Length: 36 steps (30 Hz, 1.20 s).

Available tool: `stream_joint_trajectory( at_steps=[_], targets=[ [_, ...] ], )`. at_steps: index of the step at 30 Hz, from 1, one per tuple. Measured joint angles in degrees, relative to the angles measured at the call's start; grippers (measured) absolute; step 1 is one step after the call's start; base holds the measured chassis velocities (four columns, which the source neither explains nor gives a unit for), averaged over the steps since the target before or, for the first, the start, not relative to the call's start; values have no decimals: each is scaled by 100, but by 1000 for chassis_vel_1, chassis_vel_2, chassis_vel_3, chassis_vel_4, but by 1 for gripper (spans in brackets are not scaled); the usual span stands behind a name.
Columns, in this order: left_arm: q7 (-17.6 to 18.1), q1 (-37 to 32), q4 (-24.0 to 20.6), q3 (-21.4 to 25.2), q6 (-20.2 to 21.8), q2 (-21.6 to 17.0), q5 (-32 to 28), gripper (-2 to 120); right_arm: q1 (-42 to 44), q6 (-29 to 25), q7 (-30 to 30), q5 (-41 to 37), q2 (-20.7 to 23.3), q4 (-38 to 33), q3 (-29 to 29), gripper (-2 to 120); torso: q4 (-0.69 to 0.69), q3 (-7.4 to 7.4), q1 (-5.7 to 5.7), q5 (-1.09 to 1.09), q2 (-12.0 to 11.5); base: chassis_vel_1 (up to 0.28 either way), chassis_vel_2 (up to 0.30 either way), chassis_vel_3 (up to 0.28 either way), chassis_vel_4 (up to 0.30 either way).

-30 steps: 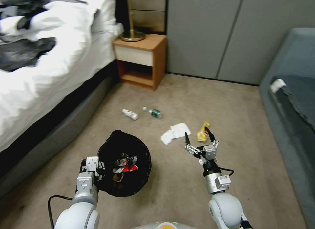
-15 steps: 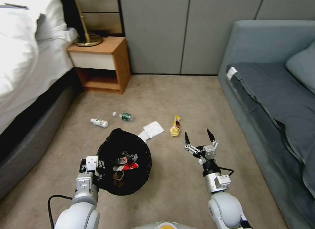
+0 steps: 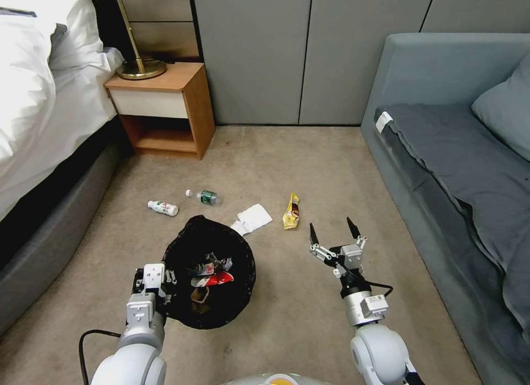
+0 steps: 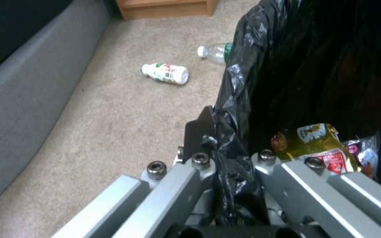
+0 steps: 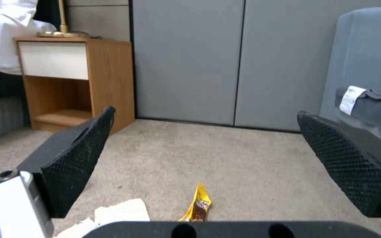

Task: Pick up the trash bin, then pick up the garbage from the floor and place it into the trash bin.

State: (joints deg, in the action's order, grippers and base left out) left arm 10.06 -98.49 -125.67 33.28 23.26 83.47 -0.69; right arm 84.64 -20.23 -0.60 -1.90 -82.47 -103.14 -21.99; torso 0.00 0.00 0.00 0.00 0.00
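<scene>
- L gripper [image 4: 226, 155]: jaws clamped on rim of trash bin [image 3: 210, 274] (black liner pinched between them), bin held off the carpet, wrappers inside.
- R gripper [image 3: 331, 235]: jaws wide apart, nothing between; yellow wrapper [image 3: 291, 210] lies just ahead of them, white paper [image 3: 252, 218] ahead toward L jaw.
- 2 bottles [image 3: 163, 207] on carpet beyond bin.

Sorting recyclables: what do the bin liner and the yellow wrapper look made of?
Bin liner: thin black plastic film, judging by its glossy crinkles, pinched by the left gripper. Yellow wrapper: probably shiny plastic or foil film, creased and printed.

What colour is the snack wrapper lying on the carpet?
Yellow with a brown patch; the snack wrapper shows best in the head view.
</scene>
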Motion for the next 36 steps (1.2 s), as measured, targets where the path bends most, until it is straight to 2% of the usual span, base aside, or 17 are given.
stream_joint_trajectory(
  at_steps=[10,27,36],
  targets=[
    [18,-31,-51,10,2,7,23,1,-6,-16,-36,-4,28,-2,-4,100,0,-1,0,-1,0,-53,49,51,-50],
    [21,-35,-78,32,10,-7,24,1,-40,-8,-92,-27,68,-12,39,100,0,0,0,0,0,-176,183,179,-185],
    [20,8,-59,32,10,-7,13,1,-83,-111,-215,-28,55,22,49,100,-1,1,1,-2,0,-108,106,121,-87]
  ],
)
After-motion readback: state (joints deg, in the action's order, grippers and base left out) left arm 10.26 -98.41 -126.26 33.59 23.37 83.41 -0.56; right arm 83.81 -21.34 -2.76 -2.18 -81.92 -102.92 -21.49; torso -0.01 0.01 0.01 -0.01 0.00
